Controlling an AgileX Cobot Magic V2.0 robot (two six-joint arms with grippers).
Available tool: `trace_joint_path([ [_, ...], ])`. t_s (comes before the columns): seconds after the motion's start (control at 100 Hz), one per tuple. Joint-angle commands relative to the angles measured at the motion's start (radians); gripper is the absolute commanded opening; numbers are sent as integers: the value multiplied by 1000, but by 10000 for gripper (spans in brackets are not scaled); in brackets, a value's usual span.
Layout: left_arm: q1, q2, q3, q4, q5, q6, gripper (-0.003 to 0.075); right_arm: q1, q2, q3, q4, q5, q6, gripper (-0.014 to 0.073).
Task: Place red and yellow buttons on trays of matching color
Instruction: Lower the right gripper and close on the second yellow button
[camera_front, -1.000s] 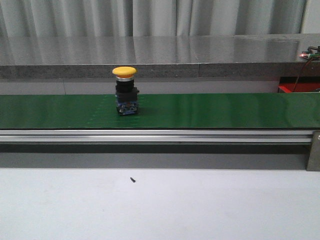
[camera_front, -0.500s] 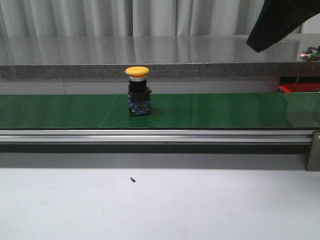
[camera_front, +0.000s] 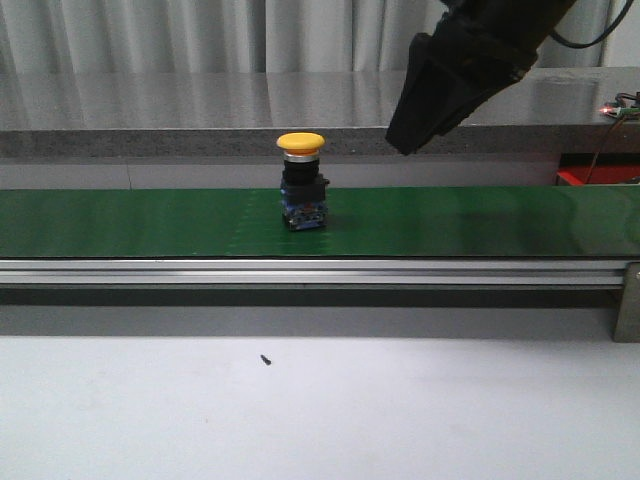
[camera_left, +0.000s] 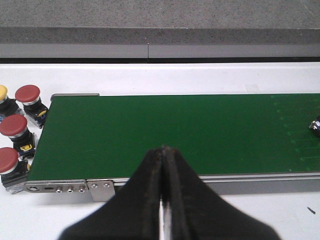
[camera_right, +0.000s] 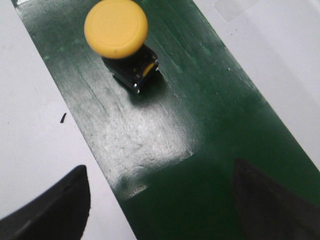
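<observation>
One yellow button (camera_front: 301, 182) is the item in hand, and the step under way is judged to be the approach for pick-up; no tray shows in any view.

Nearest to the robot lies the pale tabletop (camera_front: 400, 410), carrying a small dark speck (camera_front: 265, 359) short of the belt. Beyond it runs the green conveyor belt (camera_front: 480, 220), with the yellow button standing upright on it, cap uppermost, touching nothing else. Above and to the right of the button, well apart from it, hangs the right pincer (camera_front: 440, 85); its wrist view shows the fingers (camera_right: 55, 210) spread wide, with the button ahead of them rather than between them. The left pincer (camera_left: 163, 170) is pressed together, holding nothing, over the belt's near edge. Off the belt's end beside it stand three red buttons (camera_left: 14, 127) and part of another yellow one (camera_left: 2, 93).

Next move, as judged: bring the spread right pincer down to straddle the button's black body below the cap, timed to the belt's travel.

Against the earlier frames, the button has moved rightward along the belt, and the right arm has come in and descended toward it.
</observation>
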Motion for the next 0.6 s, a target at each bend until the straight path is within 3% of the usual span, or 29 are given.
trace_joint_path([
  [0.0, -7, -3, -28, -25, -59, -4, -20, 0, -20, -54, 60, -8, -11, 580],
  [0.59, -7, -3, -28, -25, -59, -4, -20, 11, 103, -137, 99, 38, -12, 580],
])
